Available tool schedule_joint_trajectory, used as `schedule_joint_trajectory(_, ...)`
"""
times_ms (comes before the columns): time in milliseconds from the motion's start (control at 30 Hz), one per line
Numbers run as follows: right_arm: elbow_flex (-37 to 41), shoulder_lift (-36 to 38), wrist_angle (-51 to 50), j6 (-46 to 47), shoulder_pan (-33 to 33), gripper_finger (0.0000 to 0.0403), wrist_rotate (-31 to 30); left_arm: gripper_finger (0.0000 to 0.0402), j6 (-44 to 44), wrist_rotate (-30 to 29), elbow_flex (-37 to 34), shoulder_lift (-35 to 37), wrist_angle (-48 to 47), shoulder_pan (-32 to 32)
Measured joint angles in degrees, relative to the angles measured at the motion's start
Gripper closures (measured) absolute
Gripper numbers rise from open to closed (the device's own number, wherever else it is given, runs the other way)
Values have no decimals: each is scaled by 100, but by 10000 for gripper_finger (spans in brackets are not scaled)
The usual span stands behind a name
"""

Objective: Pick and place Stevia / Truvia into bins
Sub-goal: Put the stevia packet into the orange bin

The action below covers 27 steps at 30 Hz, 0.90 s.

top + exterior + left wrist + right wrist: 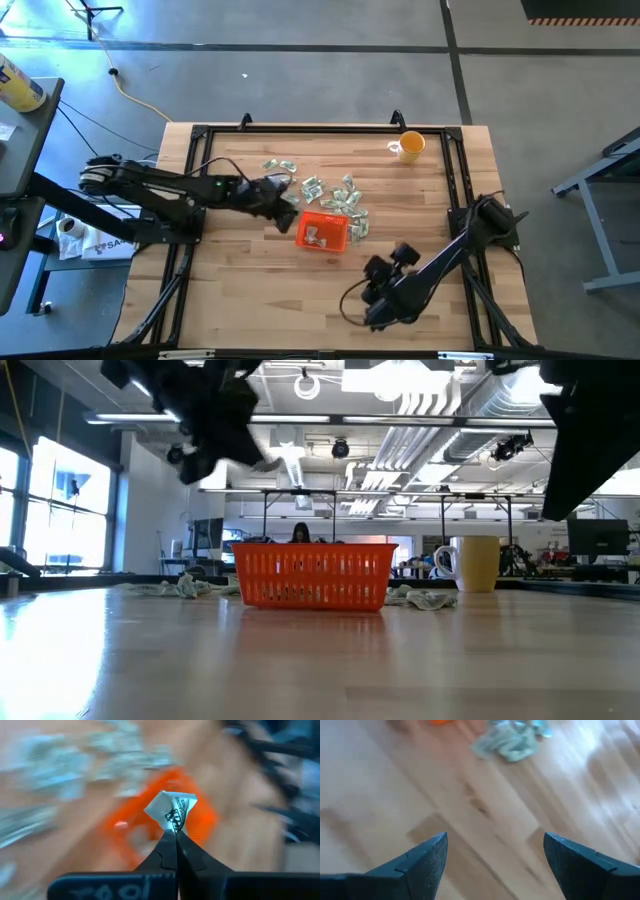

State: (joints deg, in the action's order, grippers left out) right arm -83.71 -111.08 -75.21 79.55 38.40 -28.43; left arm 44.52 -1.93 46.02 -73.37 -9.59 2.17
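Note:
Pale green and white Stevia sachets [335,195] lie scattered flat on the wooden table, beyond and to the right of the orange bin [322,230]. My left gripper [288,203] hangs just left of the bin and above the table, shut on one sachet [172,809]. The bin [202,820] shows behind that sachet in the left wrist view. My right gripper [495,857] stands open over bare wood toward the near right [390,262], with nothing between its fingers. A few sachets [512,742] lie ahead of it. My left gripper pinches the sachet by one crumpled end [174,826] between its two fingertips. The fingers slant down toward the bin from the table's left. The sachet sticks out beyond the fingertips, bent and lifted clear of the table.
A yellow cup [408,146] stands at the far right of the table. A black frame [200,135] runs along the table's edges. The bin [312,575] holds a few sachets. Bare wood lies between the bin and the near edge.

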Motion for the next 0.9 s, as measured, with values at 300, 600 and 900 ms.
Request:
schedule_joint_trajectory(300, 1242, 1207, 223, 71, -286, 84, 168, 221, 15, 1211, 138, -1574, 745, 5)
schedule_joint_trajectory(600, 1679, 1433, 1545, -1496, -697, 84, 78, 143, -99, 123, 827, -540, -1397, 7)
schedule_joint_trajectory(900, 3124, 1930, 3134, -896, -2534, 84, 1398, 181, 888, -1045, 1019, 978, -4352, 7)
